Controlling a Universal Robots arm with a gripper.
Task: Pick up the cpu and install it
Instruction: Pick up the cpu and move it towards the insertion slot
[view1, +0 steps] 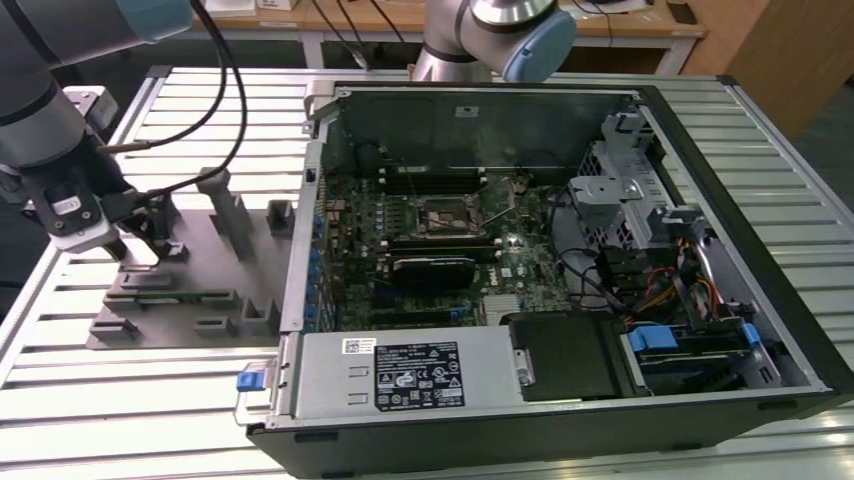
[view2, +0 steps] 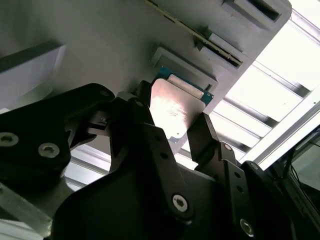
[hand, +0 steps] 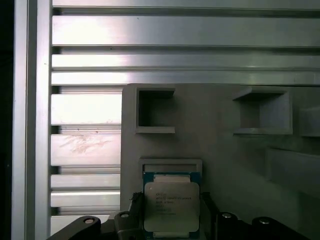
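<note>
Item: small flat square cpu with a shiny silver-grey metal top on a blue board, lying flat in a shallow framed recess of a grey plastic fixture plate. The recess is close to the plate's edge on the exterior view's left, just beside the bare slats. Holder: black two-fingered gripper on a grey Universal Robots arm, lowered over the plate in the exterior view. In both wrist views one black finger stands against each of two opposite edges of the cpu with no gap visible, so the gripper pinches the chip where it lies. Support: slatted aluminium bench. The fixture plate lies toward the bench edge on the exterior view's left and carries several upright grey blocks and open square pockets. Adjacent: black open computer case on its side at the middle of the bench, just beside the plate, containing a green motherboard with a black square socket in a metal frame. Black cables hang from the arm. A second grey arm with a blue cap stands beyond the bench's far edge.
</note>
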